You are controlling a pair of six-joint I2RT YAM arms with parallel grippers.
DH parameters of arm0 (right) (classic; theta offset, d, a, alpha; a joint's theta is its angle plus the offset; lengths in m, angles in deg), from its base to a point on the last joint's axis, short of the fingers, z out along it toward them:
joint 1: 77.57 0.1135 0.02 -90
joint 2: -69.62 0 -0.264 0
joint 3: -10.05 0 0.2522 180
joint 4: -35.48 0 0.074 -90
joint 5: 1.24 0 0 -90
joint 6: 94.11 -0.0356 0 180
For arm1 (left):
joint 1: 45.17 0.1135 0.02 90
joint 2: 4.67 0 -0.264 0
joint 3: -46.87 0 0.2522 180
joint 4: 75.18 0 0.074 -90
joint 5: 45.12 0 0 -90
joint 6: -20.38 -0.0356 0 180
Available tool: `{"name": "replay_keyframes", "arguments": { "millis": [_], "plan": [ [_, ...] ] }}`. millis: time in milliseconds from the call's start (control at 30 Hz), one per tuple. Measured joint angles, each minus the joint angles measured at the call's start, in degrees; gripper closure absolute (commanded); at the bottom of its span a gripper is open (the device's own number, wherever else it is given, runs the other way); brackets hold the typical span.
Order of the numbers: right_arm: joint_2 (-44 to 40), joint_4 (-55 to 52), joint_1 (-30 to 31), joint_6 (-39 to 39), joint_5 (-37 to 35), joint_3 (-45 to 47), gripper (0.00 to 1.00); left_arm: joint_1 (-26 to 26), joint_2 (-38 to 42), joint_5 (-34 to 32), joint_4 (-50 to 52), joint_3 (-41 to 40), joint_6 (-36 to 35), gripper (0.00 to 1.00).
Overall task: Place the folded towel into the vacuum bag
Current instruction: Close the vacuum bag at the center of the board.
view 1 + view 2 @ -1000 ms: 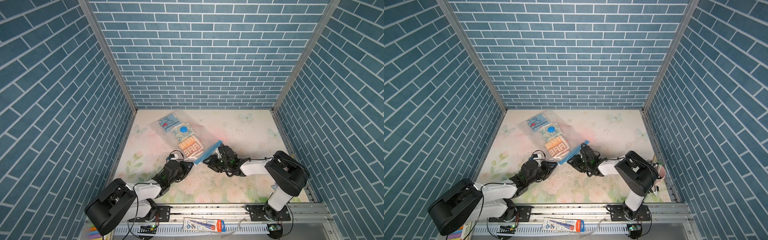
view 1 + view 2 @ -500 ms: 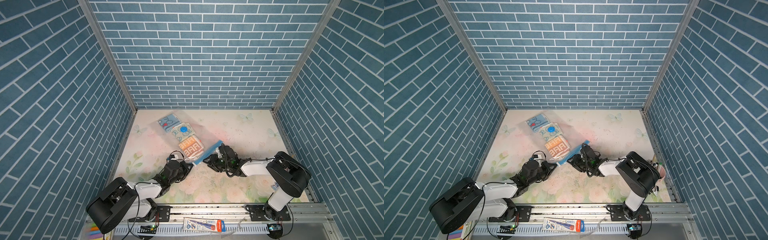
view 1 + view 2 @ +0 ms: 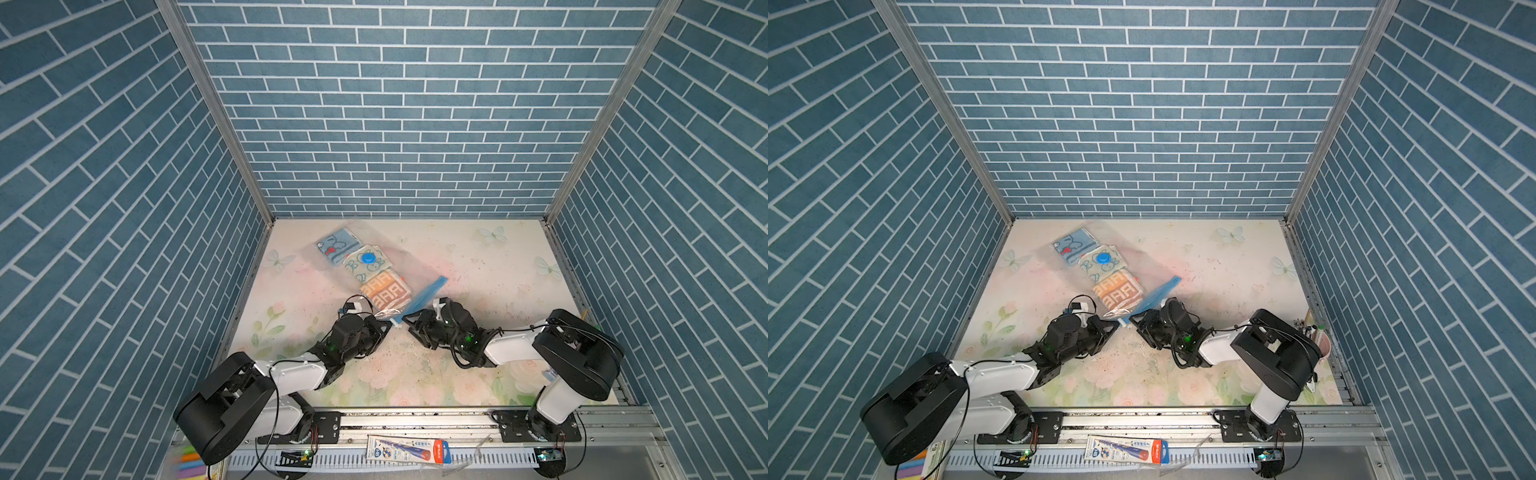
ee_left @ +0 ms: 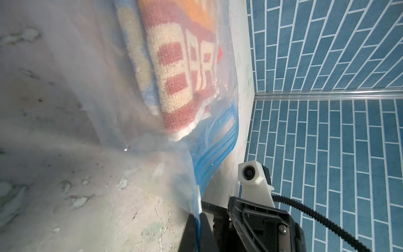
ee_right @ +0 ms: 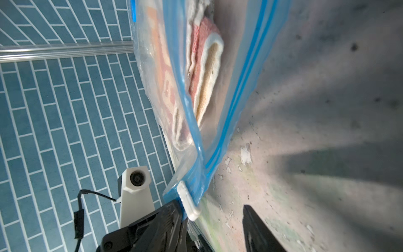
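Clutter first. A red-and-blue tube pack (image 3: 409,451) lies on the front rail, a pink cup (image 3: 1323,345) sits at the right edge of the table (image 3: 478,266), and some coloured markers (image 3: 189,461) are at the front left corner. All of these are well apart from the work. The crowding is at the bag's near corner, where my two arms meet head to head.

The vacuum bag (image 3: 399,257) lies flat and slants from the back left toward the centre, with its zip strip (image 3: 422,294) at the near end. The left gripper (image 4: 197,218) is clenched on the corner of the bag, right at the zip strip. The right gripper (image 5: 212,206) is released with its jaws apart. One of its fingers sits just beside the white slider clip (image 5: 188,203) on the strip, and nothing is in its grasp.

The orange folded towel (image 3: 384,291) is inside the bag, just behind the strip and near both grippers. In the right wrist view the mouth gapes and the towel's edge shows between the two blue lips.

Counts:
- One bag.
- One blue valve cap (image 3: 367,258).
- One slider clip.
- Three towels in a row inside: the blue towel (image 3: 336,246) farthest back, the pale towel (image 3: 376,267) under the valve, and the orange one nearest me.
- Two grippers.
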Motion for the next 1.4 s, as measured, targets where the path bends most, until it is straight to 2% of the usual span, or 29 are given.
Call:
{"name": "replay_keyframes", "arguments": {
  "millis": [500, 1000, 1400],
  "plan": [
    [8.07, 11.28, 5.09, -5.75, -8.07, 0.0, 0.5, -3.87, -7.67, -0.79, -5.92, 0.35, 1.29, 1.0],
    [8.61, 13.07, 6.25, -7.26, -13.16, 0.0, 0.74, -4.66, -10.14, -1.01, -11.43, 0.33, 2.56, 1.0],
    [9.6, 16.7, 6.25, -8.57, -15.52, 1.55, 0.81, -4.79, -10.97, -0.87, -12.79, 0.2, 3.21, 1.0]
  ]
}}
